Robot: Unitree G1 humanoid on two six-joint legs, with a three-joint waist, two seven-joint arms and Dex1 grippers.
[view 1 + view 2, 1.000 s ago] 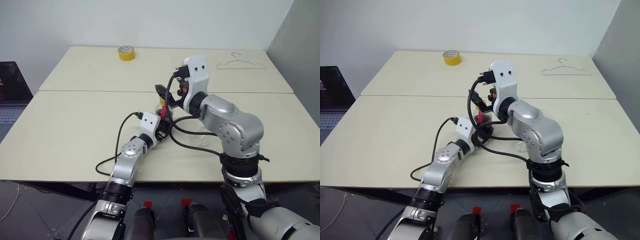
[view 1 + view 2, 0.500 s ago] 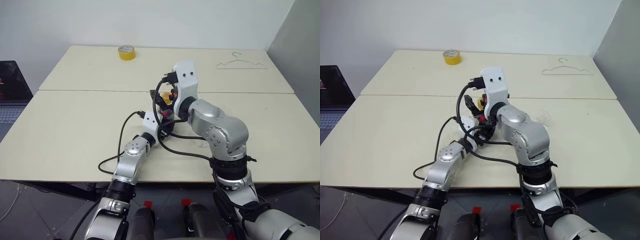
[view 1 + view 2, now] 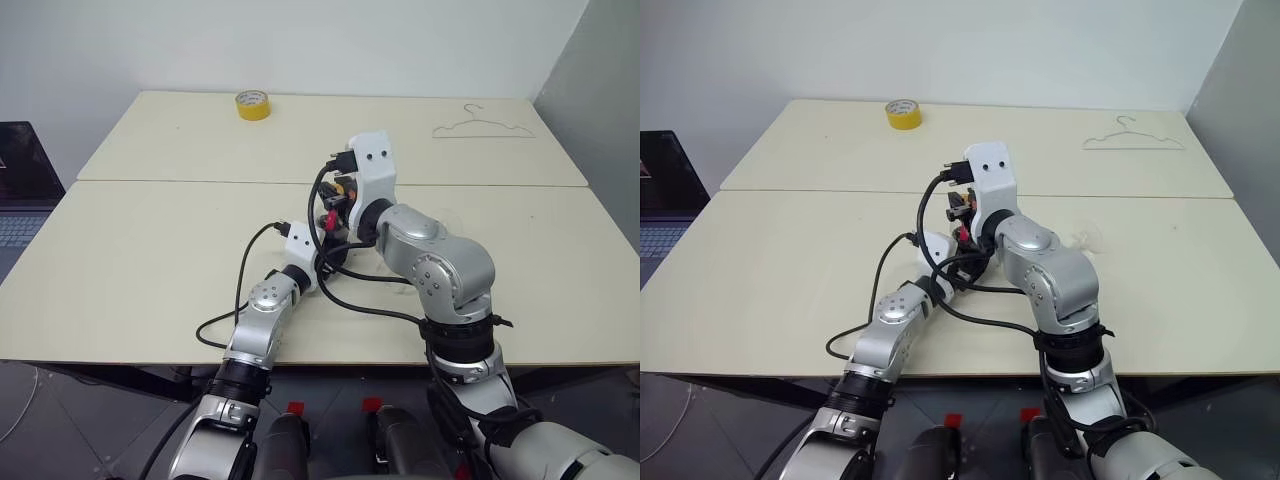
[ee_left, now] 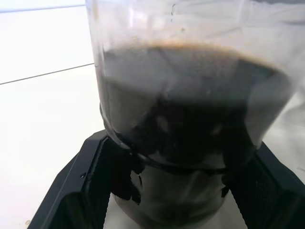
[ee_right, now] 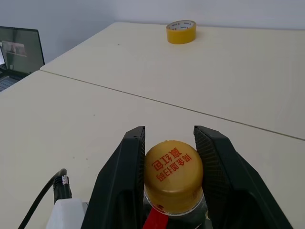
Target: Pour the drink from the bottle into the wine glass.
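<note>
Right gripper sits over the bottle's top, its two black fingers straddling the yellow cap. The jaws are narrowed onto the cap's sides; they look to be touching or all but touching, so I read it as gripped. Left gripper is clamped low around the bottle, fingers on either side of the body, holding it upright.

Key relation: the bottle's long axis stands vertical, the cap is directly between the right fingers, and the body is in the left ones. So the right hand is the one on the cap and the left is the anchor. The next move is probably twisting the cap off; it turns on the right grip staying centred on that axis.

The drink, dark brown, fills most of the bottle. The bottle stands mid-tabletop, just on the near side of the seam between the two tabletops.

The wine glass stands to the robot's right of the bottle, near it, partly behind the right arm. That arm and its looping black cables lie between bottle and glass, a likely snag for pouring.

A yellow tape roll is near the far edge and a wire hanger towards the far right corner, both well apart. A laptop sits off the left edge.
</note>
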